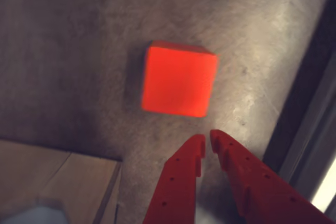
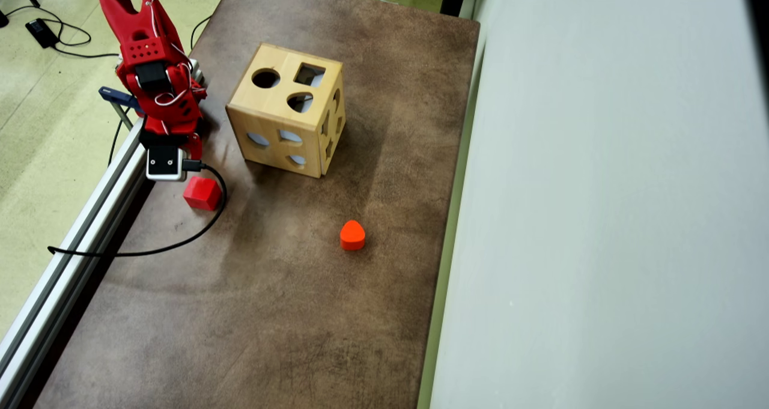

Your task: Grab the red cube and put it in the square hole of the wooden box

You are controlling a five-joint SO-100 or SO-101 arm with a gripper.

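Broadly, you have a brown table (image 2: 336,313) with the wooden box (image 2: 287,119) standing toward its far end in the overhead view, one face up showing a round hole, a rounded-triangle hole and the square hole (image 2: 309,74). The red arm (image 2: 150,66) reaches in from the upper left of that view, alongside a metal rail (image 2: 72,241) on the table's left edge.

The red cube (image 2: 202,193) lies flat on the table near that rail, below and left of the box and well apart from it. An orange-red rounded block (image 2: 352,235) sits farther out toward the middle; it is not your target.

In the wrist view the claw (image 1: 207,141) enters from the bottom edge with its two fingers nearly together, only a narrow slit between the tips, and nothing held. The cube (image 1: 178,80) lies directly ahead of the tips, close but apart from them, its faces slightly turned against the finger line. A corner of the box (image 1: 63,182) shows at lower left.

Judgement: the approach line is good, but the gap is far narrower than the cube. You need to spread the fingers before advancing, or the tips are likely to push the cube away.
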